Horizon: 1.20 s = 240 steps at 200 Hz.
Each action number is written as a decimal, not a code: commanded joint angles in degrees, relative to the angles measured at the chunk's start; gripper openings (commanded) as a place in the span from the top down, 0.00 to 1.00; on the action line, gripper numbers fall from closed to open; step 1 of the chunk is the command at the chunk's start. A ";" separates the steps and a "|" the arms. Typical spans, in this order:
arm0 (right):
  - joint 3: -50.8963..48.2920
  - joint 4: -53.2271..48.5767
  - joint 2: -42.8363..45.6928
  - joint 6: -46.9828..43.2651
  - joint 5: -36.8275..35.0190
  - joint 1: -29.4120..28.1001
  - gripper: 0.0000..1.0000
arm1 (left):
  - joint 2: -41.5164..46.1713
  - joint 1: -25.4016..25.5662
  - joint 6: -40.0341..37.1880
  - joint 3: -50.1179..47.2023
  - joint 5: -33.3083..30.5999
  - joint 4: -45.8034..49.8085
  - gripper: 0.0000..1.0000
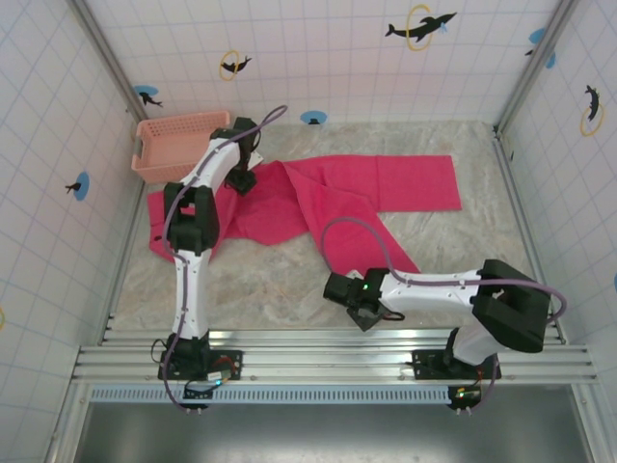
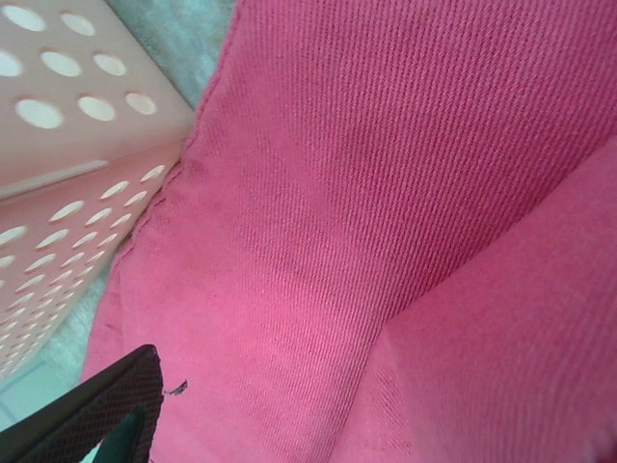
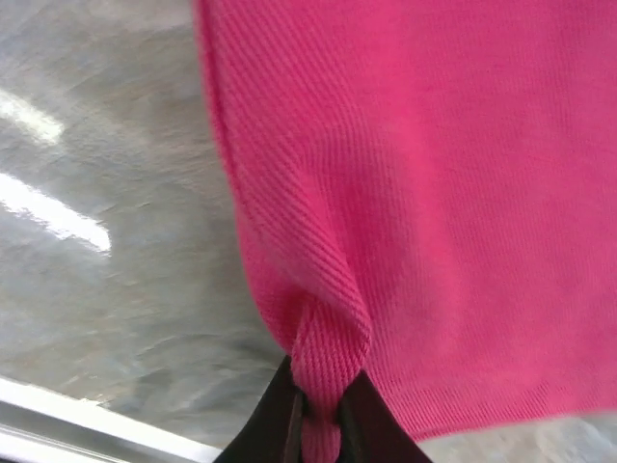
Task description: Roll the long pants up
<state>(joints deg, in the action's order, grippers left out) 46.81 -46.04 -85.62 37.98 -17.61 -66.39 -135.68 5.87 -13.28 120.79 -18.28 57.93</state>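
Observation:
The long pants (image 1: pixel 328 198) lie spread on the grey table, one leg running right and the other coming toward the near edge. My right gripper (image 1: pixel 362 313) sits at the end of that near leg. In the right wrist view it (image 3: pixel 323 415) is shut on a pinched fold of the pink cloth (image 3: pixel 434 193) by the hem. My left gripper (image 1: pixel 241 178) hovers over the waist end, next to the basket. The left wrist view is close over the cloth (image 2: pixel 386 193), with one dark finger (image 2: pixel 106 415) at the bottom left and nothing between the jaws, which stand open.
A salmon-pink lattice basket (image 1: pixel 178 143) stands at the back left, touching the pants' edge (image 2: pixel 67 174). Tiled walls close in the table on three sides. A metal rail (image 1: pixel 328 352) runs along the near edge just on the near side of my right gripper.

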 commanded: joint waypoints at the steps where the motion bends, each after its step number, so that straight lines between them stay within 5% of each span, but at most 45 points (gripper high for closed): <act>1: 5.75 -8.47 8.26 1.74 -13.78 1.91 0.92 | 3.27 -0.59 0.27 -0.47 0.61 -0.53 0.17; 49: 10.49 -6.23 19.28 -6.65 -15.95 24.85 1.00 | 3.31 -1.40 0.67 -0.45 1.39 -0.41 0.17; 94: 16.42 1.31 13.12 -16.23 -12.14 43.11 1.00 | 3.38 -1.76 0.73 -0.70 1.44 -0.54 0.17; 163: 34.12 11.14 -8.43 -23.18 -11.71 52.09 1.00 | 2.79 -1.74 0.17 1.33 1.81 0.78 0.17; 240: 54.16 11.76 -28.87 -26.61 -20.25 58.44 1.00 | -1.61 -1.68 -0.59 7.01 4.20 5.83 0.19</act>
<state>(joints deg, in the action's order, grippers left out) 95.13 -35.79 -110.59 12.86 -32.93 -10.20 -135.11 4.49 -13.32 125.47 -15.42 60.80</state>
